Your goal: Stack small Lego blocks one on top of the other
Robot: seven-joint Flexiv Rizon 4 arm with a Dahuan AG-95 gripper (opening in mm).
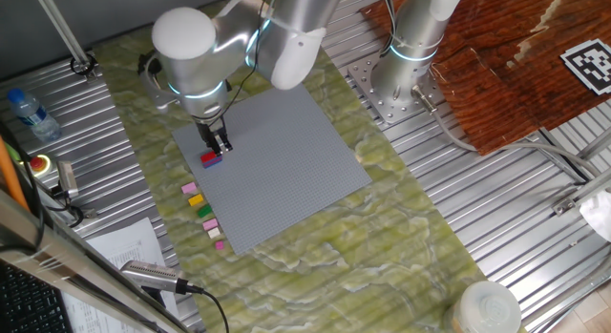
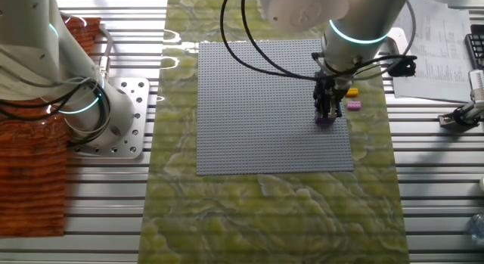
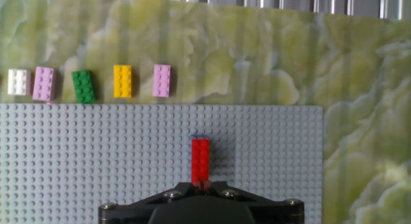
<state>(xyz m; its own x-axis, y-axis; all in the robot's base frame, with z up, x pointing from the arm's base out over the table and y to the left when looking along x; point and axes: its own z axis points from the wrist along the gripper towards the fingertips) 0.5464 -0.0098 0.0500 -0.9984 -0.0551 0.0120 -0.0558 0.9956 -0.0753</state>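
Two bricks are in play on the baseplate (image 1: 277,171): the red brick (image 3: 200,161) sits over the blue brick (image 1: 212,162), of which only a thin edge shows in the hand view. Gripper (image 1: 219,145) stands directly above the pair; the fingers clamp the red brick. Step in hand, by judgement: seating red onto blue. Next move calls for a straight downward press with studs aligned, then a clean vertical release. Six spare bricks, magenta, white (image 3: 17,82), pink (image 3: 43,83), green (image 3: 83,86), yellow (image 3: 122,81) and pink (image 3: 162,80), lie in a row on the mat (image 3: 257,51) beside the baseplate
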